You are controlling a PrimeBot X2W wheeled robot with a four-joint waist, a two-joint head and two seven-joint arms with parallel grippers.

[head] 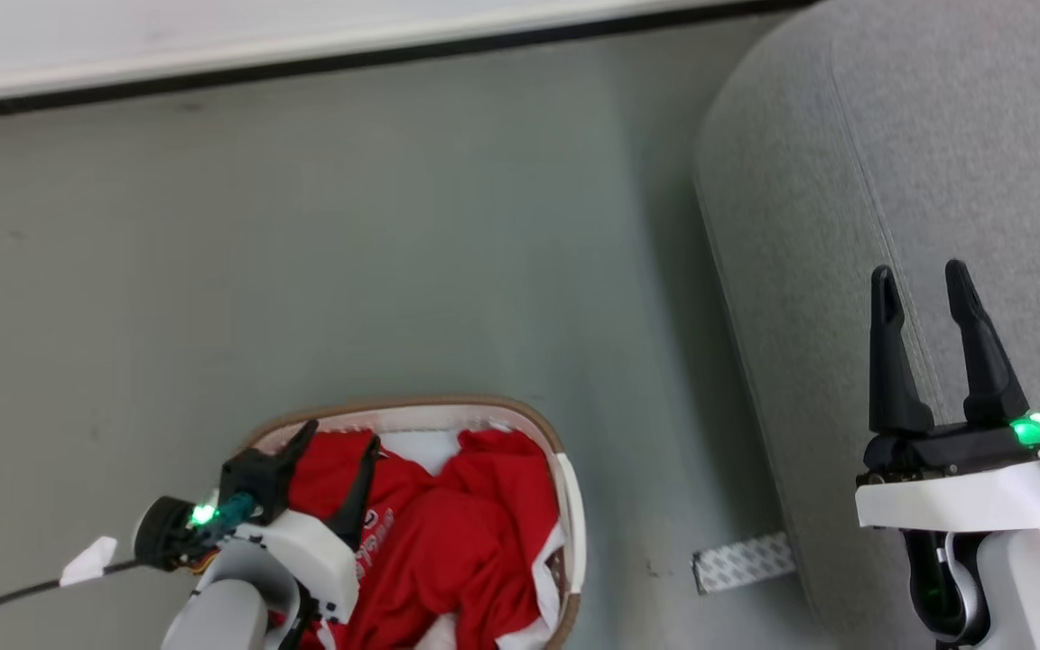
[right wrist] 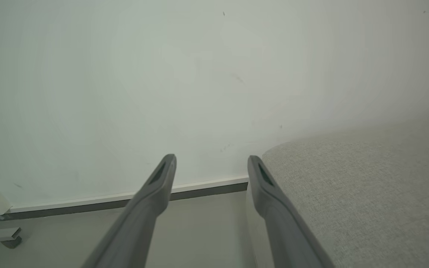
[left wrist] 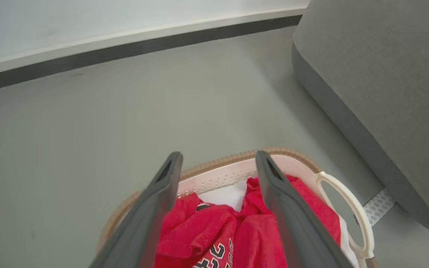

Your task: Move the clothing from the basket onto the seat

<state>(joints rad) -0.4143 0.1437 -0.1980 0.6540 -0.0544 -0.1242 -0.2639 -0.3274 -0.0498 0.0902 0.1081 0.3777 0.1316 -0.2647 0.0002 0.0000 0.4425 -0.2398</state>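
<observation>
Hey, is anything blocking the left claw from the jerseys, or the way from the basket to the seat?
Nothing visible. The left claw hangs open over the clothing in the basket, and floor with a flat tape strip separates basket from seat.

The basket is running out of the head view at 6 o'clock. The left gripper is covering lettering on the clothing.

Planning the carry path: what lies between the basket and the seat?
Head view: bare grey floor, with one patterned tape strip beside the seat.
</observation>
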